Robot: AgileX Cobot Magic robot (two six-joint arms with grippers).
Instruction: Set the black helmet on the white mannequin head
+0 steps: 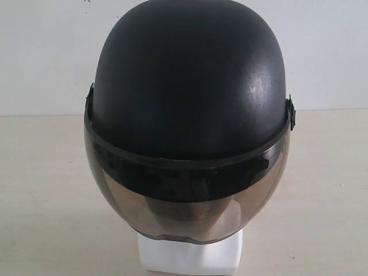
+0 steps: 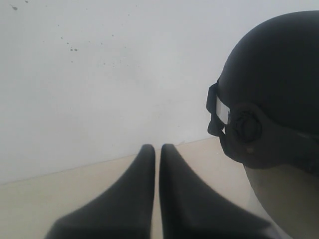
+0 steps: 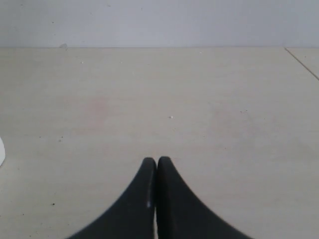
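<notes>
Near left jaws, apart: black helmet, apparently over mannequin head | both jaws pressed together

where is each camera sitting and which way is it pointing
Exterior: off the arms, facing the visor front of the black helmet, which sits on the white mannequin head; no robot part shows.
Left wrist: on the left arm, looking past the shut left tool at the helmet's side and the wall.
Right wrist: on the right arm, looking past the shut right tool across the table.
Shared: exterior and left wrist both show the helmet.
</notes>
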